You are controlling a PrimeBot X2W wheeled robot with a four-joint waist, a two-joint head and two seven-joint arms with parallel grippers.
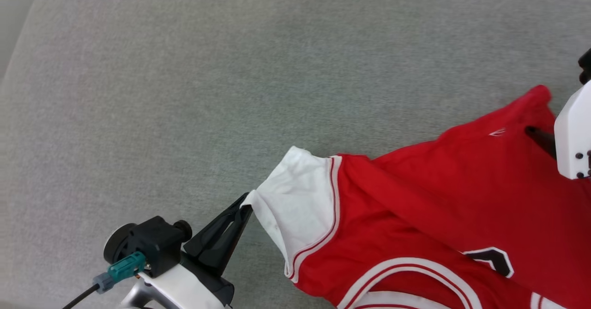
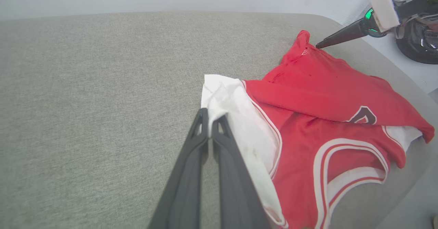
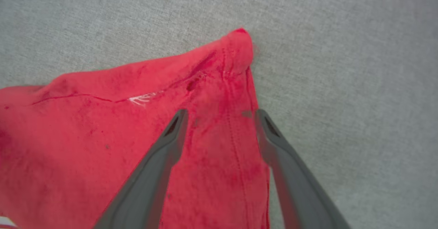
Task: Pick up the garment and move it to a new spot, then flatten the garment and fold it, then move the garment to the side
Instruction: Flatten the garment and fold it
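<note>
We pinch the garment (image 1: 415, 198) by its white sleeve (image 1: 300, 193) in our left claw (image 2: 209, 119), likely to tug it flat, with our right claw (image 3: 220, 114) spread.

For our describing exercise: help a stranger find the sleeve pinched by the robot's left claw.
Start at the wide grey fabric surface, where a red shirt lies crumpled. At its left edge juts a white sleeve, its corner pinched in the shut left claw. Unlike the red body, it is plain white, edged with red stripes.
</note>
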